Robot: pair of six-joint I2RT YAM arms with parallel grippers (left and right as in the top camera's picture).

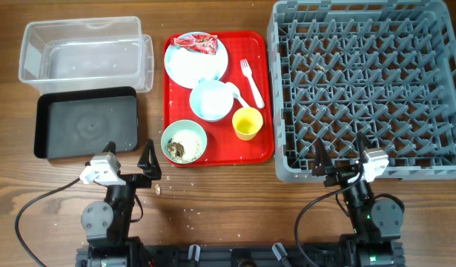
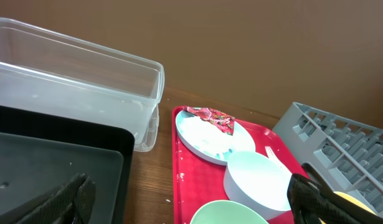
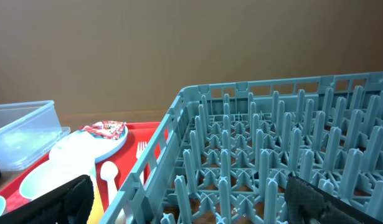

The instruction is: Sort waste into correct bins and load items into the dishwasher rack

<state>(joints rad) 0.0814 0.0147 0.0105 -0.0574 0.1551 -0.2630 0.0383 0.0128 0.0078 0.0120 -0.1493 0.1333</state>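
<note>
On the red serving tray point(image 1: 261, 52) lie a light blue plate point(image 1: 196, 63) with the red wrapper point(image 1: 196, 42), a light blue bowl point(image 1: 211, 99), a pale green bowl point(image 1: 184, 141) holding food scraps, a yellow cup point(image 1: 247, 123), a white fork point(image 1: 251, 80) and a spoon point(image 1: 237, 94). The clear tub point(image 1: 83, 52) and black tray point(image 1: 87, 122) are at the left. The grey rack point(image 1: 365, 89) is at the right. My left gripper point(image 1: 130, 159) is open and empty before the black tray. My right gripper point(image 1: 340, 159) is open and empty at the rack's front edge. No tissue shows.
A few crumbs lie on the wooden table point(image 1: 213, 193) in front of the red tray. The left wrist view shows the tub point(image 2: 73, 81), black tray point(image 2: 48, 162) and plate point(image 2: 207, 137). The right wrist view shows the rack's pegs point(image 3: 272, 143).
</note>
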